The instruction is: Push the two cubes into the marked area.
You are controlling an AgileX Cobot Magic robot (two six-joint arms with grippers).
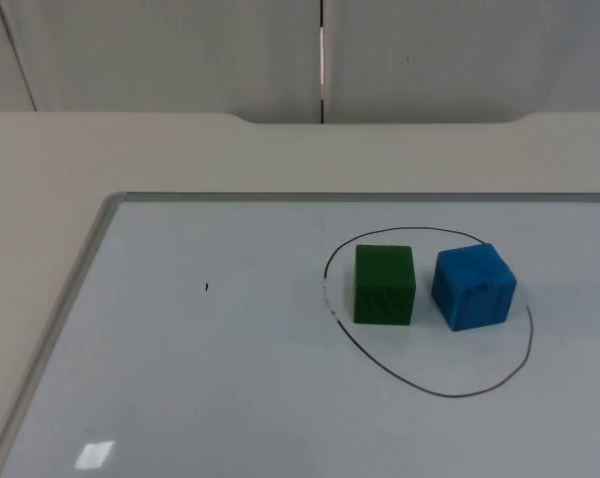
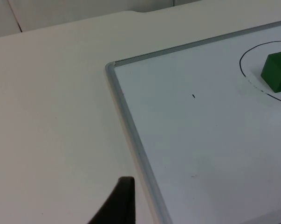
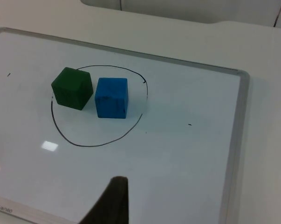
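Top view: green cube [image 1: 384,285] beside blue cube [image 1: 474,287]; both inside drawn ring [image 1: 429,388].

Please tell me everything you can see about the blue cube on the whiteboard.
The blue cube is a solid block with a matte, slightly streaky surface, perhaps painted wood or foam. It rests flat on one face on the whiteboard, turned a little out of line with the board's edges. It lies inside the hand-drawn black outline, close to the line on the side away from the green cube. A narrow gap separates the two cubes. Nothing else touches it.
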